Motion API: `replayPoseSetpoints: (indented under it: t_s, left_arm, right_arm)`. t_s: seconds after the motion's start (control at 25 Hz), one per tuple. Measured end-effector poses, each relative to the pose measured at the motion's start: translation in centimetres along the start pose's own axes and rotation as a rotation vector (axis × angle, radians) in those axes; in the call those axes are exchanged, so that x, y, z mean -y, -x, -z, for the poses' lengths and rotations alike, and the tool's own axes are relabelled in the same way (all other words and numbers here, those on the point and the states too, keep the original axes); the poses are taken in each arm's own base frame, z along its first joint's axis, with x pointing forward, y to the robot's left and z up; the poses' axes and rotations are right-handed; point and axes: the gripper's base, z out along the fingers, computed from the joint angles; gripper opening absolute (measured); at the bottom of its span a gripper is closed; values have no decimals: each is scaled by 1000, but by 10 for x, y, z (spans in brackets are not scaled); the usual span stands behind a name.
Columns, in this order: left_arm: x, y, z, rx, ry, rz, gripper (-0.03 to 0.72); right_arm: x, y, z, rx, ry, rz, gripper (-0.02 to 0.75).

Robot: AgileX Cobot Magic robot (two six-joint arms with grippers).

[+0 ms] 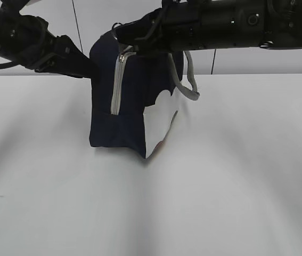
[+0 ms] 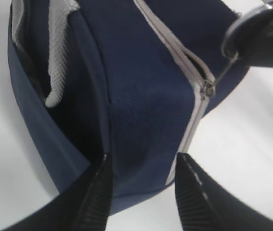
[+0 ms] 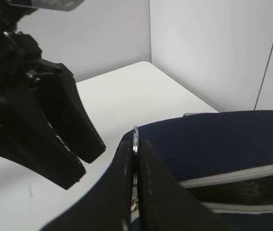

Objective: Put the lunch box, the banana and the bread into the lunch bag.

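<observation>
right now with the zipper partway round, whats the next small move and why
Probably close the left gripper on the bag while the right gripper holds the ring pull still. The right one is shut on the ring, the left gripper is still closing at the bag's corner, and a gap in the zipper still shows beside the slider.

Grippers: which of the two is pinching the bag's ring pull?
The right gripper, jaws shut on the ring pull. The left gripper instead is still closing on the lunch bag across its end.
</observation>
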Motion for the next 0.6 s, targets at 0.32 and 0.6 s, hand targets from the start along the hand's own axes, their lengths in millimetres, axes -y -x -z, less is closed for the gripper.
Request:
replayPoseSetpoints:
  t_s: [0.32,0.6]
  left_arm:
    - [-10,2,-15,54,-5,-50,308]
    - [-14,2,-23,78,-27,-26,217]
  right_arm:
    - [-1,0,0,-4,8,-12,6]
    - [-1,0,0,-5,12,-17,6]
